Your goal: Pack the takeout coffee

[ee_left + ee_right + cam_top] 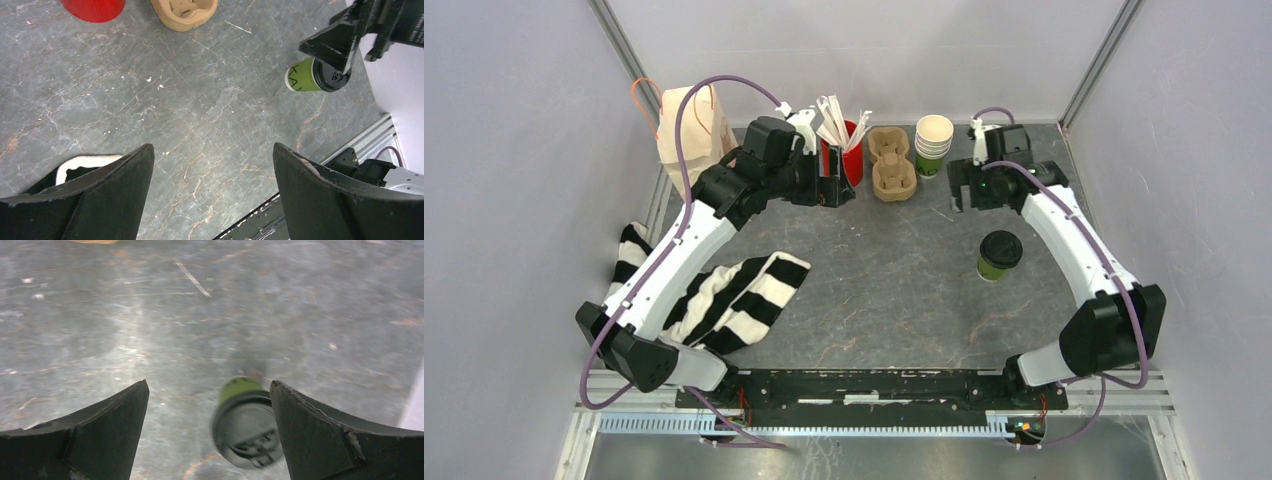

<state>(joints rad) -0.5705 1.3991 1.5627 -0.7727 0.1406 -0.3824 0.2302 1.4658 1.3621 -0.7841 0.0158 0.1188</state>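
Standing upright, takeout coffee (999, 254), long axis vertical

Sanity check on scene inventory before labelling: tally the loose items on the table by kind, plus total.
Lidded green coffee cup: 1
Stack of lidless cups: 1 (cups inside too tight to count)
Cardboard cup carrier: 1
Red cup with white sticks: 1
Paper bag: 1
Striped cloth: 1
Total: 6

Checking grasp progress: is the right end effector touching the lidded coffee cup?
Apart. Top view shows bare table between the right end effector and the takeout coffee.
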